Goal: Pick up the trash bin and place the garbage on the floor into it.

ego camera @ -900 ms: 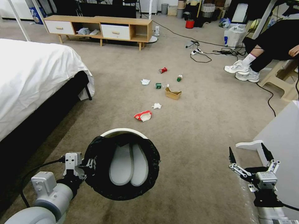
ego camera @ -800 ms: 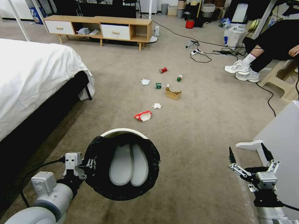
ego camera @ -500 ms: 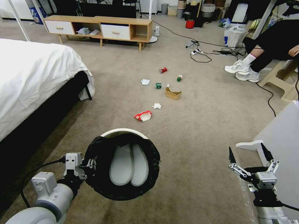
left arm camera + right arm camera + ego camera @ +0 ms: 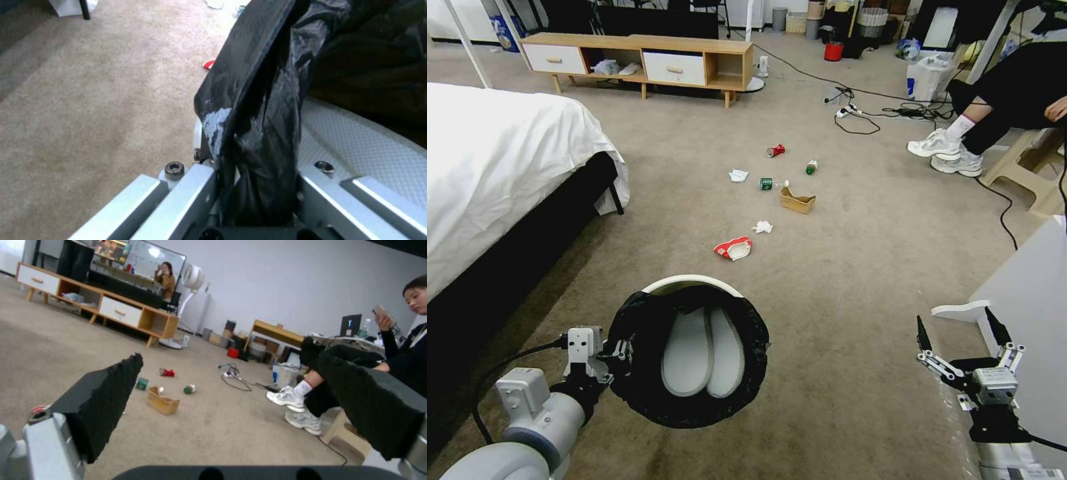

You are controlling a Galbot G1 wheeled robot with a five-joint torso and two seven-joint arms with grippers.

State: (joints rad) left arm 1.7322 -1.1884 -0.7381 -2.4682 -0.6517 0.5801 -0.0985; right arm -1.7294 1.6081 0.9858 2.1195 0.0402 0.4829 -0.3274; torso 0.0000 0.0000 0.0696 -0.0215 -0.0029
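The trash bin (image 4: 690,350) is hanging just above the floor (image 4: 840,280), the left gripper (image 4: 610,351) clamping its jaws on the black-lined rim. The right gripper (image 4: 960,333) is waiting, jaws apart. Collecting is likely starting: the red-and-white wrapper (image 4: 734,248) is lying nearest, can, bottles and carton beyond. The bed (image 4: 500,173) is crowding the left.

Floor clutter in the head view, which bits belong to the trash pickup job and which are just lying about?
Job:
small white plastic trash bin with black liner, clamped by left gripper
red-and-white wrapper
crumpled white tissues
brown paper carton
green-labelled plastic bottles
crushed red can

Lying about:
black cables
large white plastic bag
red bucket
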